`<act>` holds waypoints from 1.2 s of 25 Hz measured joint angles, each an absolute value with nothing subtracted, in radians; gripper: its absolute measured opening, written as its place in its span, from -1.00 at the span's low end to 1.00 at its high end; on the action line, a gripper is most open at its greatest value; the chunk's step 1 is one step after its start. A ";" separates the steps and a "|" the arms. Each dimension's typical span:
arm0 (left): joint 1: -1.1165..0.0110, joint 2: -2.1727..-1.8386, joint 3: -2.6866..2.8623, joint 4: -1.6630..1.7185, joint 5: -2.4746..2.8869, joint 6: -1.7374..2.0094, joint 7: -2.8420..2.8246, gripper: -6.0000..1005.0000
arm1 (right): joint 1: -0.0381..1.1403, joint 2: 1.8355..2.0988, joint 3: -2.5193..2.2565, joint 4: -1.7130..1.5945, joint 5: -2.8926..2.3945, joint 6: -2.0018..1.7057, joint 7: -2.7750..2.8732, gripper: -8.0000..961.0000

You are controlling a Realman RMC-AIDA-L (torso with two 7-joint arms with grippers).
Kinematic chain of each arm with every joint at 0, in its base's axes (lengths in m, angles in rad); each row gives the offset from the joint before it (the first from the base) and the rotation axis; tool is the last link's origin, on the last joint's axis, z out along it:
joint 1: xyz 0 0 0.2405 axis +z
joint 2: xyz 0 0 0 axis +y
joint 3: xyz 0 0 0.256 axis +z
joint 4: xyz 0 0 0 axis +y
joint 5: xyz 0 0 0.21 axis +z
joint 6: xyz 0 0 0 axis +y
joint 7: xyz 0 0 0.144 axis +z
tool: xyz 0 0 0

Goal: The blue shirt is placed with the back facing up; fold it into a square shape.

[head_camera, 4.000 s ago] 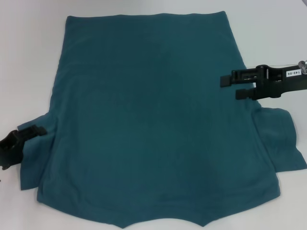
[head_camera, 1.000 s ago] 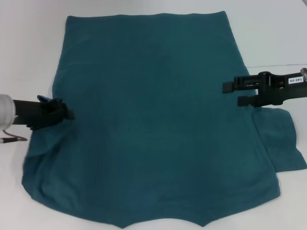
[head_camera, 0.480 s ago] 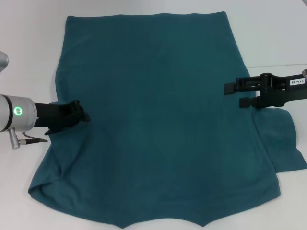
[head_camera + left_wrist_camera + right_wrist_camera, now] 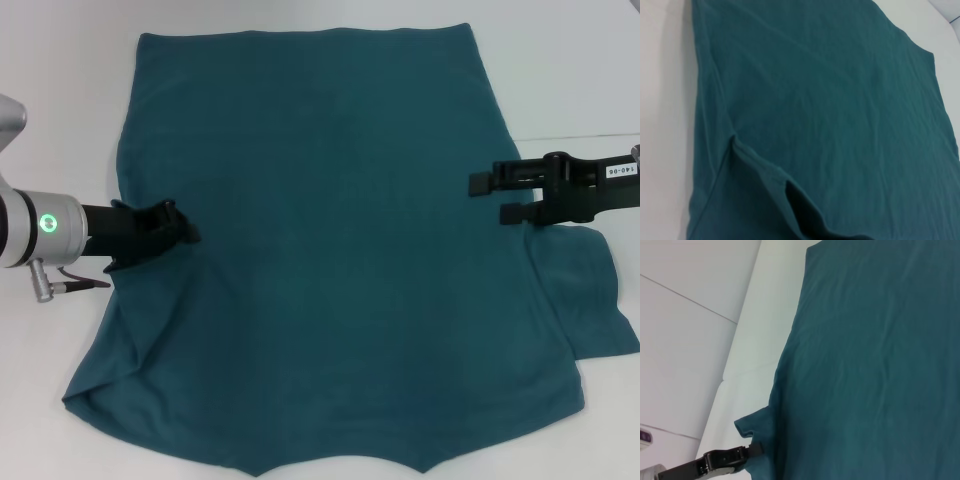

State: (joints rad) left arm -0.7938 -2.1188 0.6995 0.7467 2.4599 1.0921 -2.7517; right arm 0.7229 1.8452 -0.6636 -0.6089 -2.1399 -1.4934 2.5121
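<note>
The blue shirt (image 4: 340, 200) lies spread flat on the white table, its straight hem at the far side. My left gripper (image 4: 185, 232) is over the shirt's left side, shut on the left sleeve, which is pulled inward over the body. In the left wrist view the shirt (image 4: 840, 90) fills the picture, with the folded sleeve's edge (image 4: 765, 175) raised near the camera. My right gripper (image 4: 490, 197) hovers open at the shirt's right edge, just beyond the flat right sleeve (image 4: 588, 295). The right wrist view shows the shirt (image 4: 870, 365) and the left gripper (image 4: 752, 449) farther off.
The white table (image 4: 60, 100) shows on both sides of the shirt and beyond its far hem. A seam line in the table runs off to the right (image 4: 580, 135). The shirt's near edge reaches the bottom of the head view.
My left gripper has moved right, from the shirt's left edge onto the body, dragging the left sleeve inward with it. The right gripper has barely shifted.
</note>
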 joint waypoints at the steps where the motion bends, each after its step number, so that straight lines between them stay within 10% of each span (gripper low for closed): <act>1: -0.793 -2.119 0.699 0.747 2.458 1.092 -2.752 -0.95 | 0.722 1.845 -0.663 -0.609 -2.140 -1.493 2.512 0.92; 9: -0.788 -2.123 0.699 0.747 2.451 1.086 -2.755 -0.57 | 0.721 1.841 -0.661 -0.609 -2.140 -1.484 2.511 0.92; 12: -0.794 -2.130 0.703 0.747 2.437 1.100 -2.751 -0.11 | 0.721 1.840 -0.661 -0.609 -2.140 -1.475 2.512 0.92; 30: -0.778 -2.135 0.715 0.746 2.416 1.094 -2.772 0.08 | 0.721 1.841 -0.661 -0.598 -2.140 -1.468 2.517 0.92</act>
State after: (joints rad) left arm -0.7783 -2.1349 0.7150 0.7457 2.4159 1.0945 -2.7722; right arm 0.7210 1.8408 -0.6611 -0.5978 -2.1398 -1.4684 2.5169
